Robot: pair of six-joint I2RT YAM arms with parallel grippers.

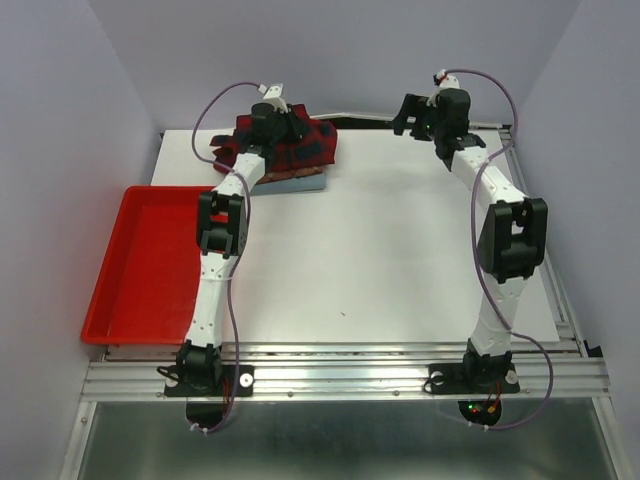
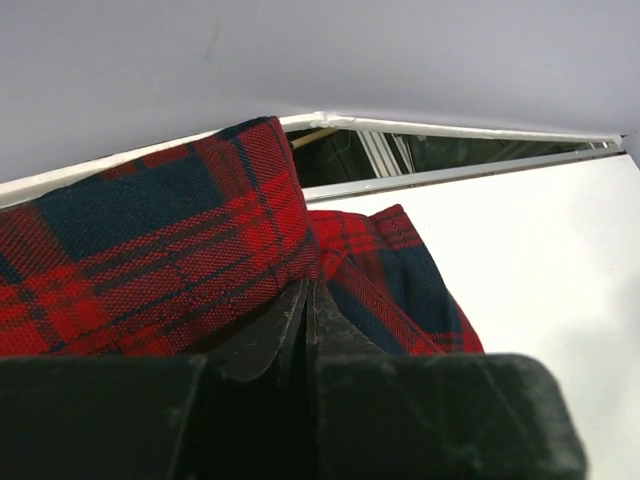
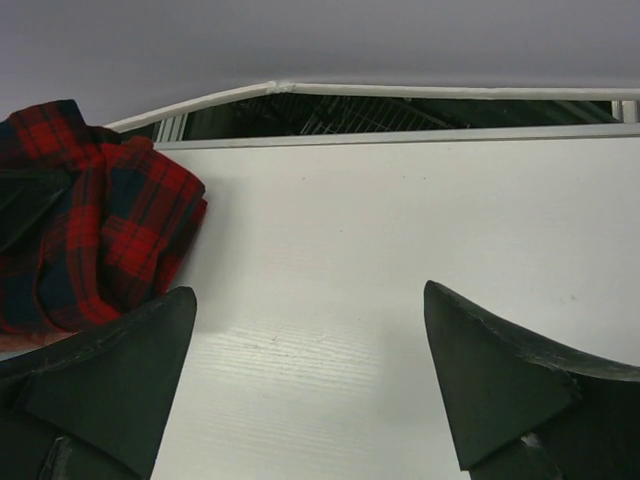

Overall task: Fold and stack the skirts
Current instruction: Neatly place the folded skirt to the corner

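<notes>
**Plaid heap at the far left, left jaws at its fold**

Find the plaid skirt [image 1: 295, 148] heaped at the far left of the table [image 1: 400, 260], near the far corner of the red tray [image 1: 130, 270]. Lies on a light blue skirt [image 1: 300, 184], with that one's edge peeking out on the near side. Can make out a third, brownish skirt between them.

Expect soft, light, limp handling. Will probably sag from any single pinch, drape rather than keep a crease, and may drag the layer beneath along if lifted carelessly. Looks neither slippery nor fragile. Best taken at a hem or folded edge, thick enough to bite on, and ideally at two corners so as to spread flat.

Left side: reaches long and forward, forearm stretched over the heap. Holds the left gripper [image 2: 305, 310] low against the cloth, jaws drawn nearly together right at a rolled fold of plaid. Cannot tell whether a layer is caught between them or merely brushes the tips.

Right side: stretches to the far right edge, well apart from the pile. Carries the right gripper [image 3: 308, 300] tilted toward bare tabletop — spread wide, grasping nothing.
</notes>
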